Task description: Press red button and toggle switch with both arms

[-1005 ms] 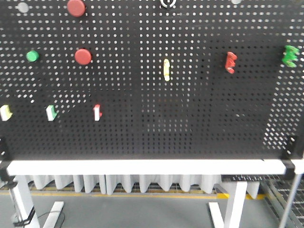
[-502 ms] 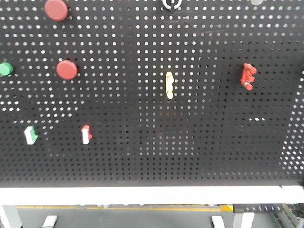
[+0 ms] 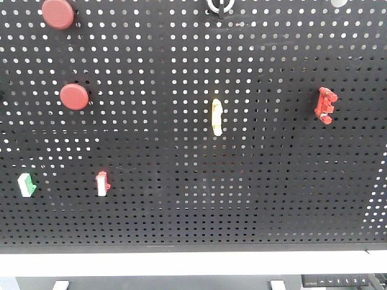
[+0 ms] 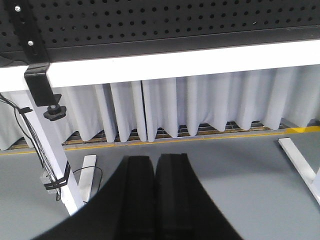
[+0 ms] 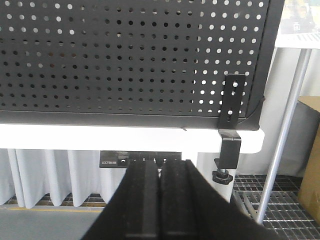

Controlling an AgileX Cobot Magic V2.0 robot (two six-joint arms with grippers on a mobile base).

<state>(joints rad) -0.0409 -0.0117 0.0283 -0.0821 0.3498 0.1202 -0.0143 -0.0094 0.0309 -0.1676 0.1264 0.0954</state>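
Note:
On the black pegboard (image 3: 181,157) in the front view, two round red buttons sit at the upper left, one at the top edge (image 3: 57,13) and one lower (image 3: 74,96). A red toggle switch (image 3: 326,105) is at the right, a yellow one (image 3: 216,116) in the middle, a red-and-white one (image 3: 103,183) and a green-and-white one (image 3: 26,185) at the lower left. No gripper shows in the front view. My left gripper (image 4: 155,162) is shut and empty, below the white table edge (image 4: 160,60). My right gripper (image 5: 160,165) is shut and empty, below the board's lower right corner.
A black clamp (image 4: 42,85) holds the board at the left table leg (image 4: 55,155), with cables along it. Another clamp (image 5: 231,135) sits at the right corner, beside a metal pole (image 5: 285,130). A control box (image 5: 140,159) hangs under the table. White curtain (image 4: 200,105) hangs behind.
The front view has closed in on the pegboard and shifted: buttons and switches slid outward and downward, the green button at the left left the frame, and the table legs dropped out of view.

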